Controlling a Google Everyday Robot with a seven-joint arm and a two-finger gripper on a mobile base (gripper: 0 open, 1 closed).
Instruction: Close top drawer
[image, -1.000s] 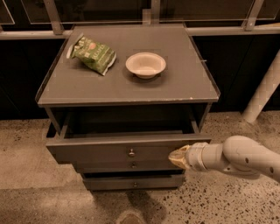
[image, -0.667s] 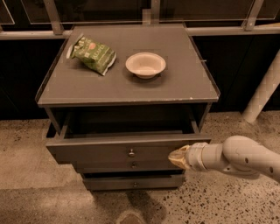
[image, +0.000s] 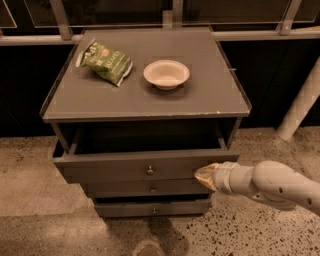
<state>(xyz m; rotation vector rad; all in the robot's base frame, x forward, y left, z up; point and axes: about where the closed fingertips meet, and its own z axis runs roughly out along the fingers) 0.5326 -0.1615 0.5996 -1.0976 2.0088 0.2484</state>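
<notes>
The top drawer (image: 115, 169) is a dark grey wide front panel with a small round metal knob (image: 150, 170) at its centre. It stands pulled out from the grey cabinet, and its inside is dark. My gripper (image: 201, 174) is on the end of a white arm coming in from the right. Its yellowish tip rests against the right part of the drawer front, right of the knob.
Two narrower grey drawers (image: 152, 189) sit shut below. On the cabinet top (image: 210, 95) lie a green snack bag (image: 106, 62) and a white bowl (image: 166, 74). A white post (image: 300, 102) stands at the right; speckled floor lies around.
</notes>
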